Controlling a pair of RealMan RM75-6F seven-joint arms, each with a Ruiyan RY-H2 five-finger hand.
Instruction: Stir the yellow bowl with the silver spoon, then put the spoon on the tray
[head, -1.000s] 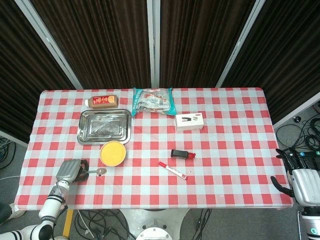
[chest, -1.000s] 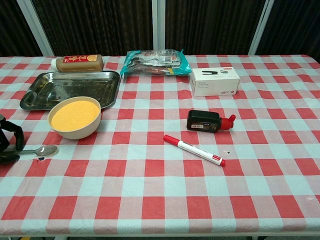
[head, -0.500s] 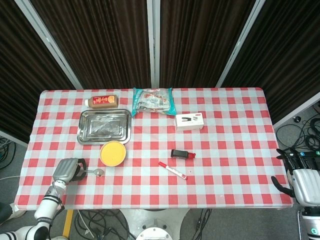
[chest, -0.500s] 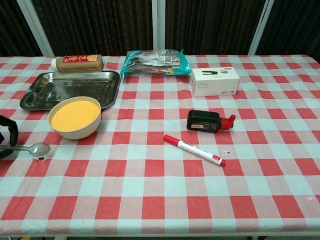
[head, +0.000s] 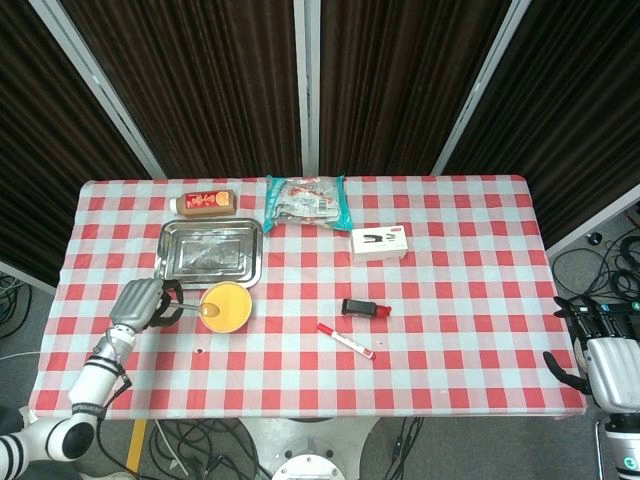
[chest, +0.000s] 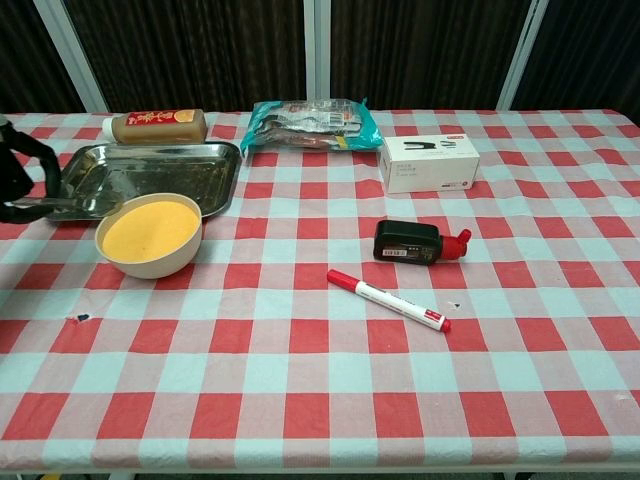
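Observation:
The yellow bowl (head: 228, 306) (chest: 151, 234) of orange-yellow contents stands near the table's left front, just in front of the steel tray (head: 208, 250) (chest: 150, 172). My left hand (head: 140, 302) (chest: 14, 166) is raised just left of the bowl and holds the silver spoon (head: 196, 309) (chest: 55, 204) by its handle. The handle lies level, and the spoon's tip reaches over the bowl's left rim. My right hand (head: 608, 362) hangs off the table's right front corner, fingers apart and holding nothing; the chest view does not show it.
Behind the tray lies a sauce bottle (head: 205, 202) (chest: 155, 126), and beside it a snack packet (head: 307, 202) (chest: 312, 124). A white box (head: 378, 242) (chest: 428, 163), a black bottle with a red cap (head: 365, 308) (chest: 418, 242) and a red marker (head: 346, 341) (chest: 388, 299) sit mid-table.
My left hand has lifted the spoon off the cloth and carried it back and toward the bowl, so its tip now reaches the bowl's left rim. The right hand has not moved.

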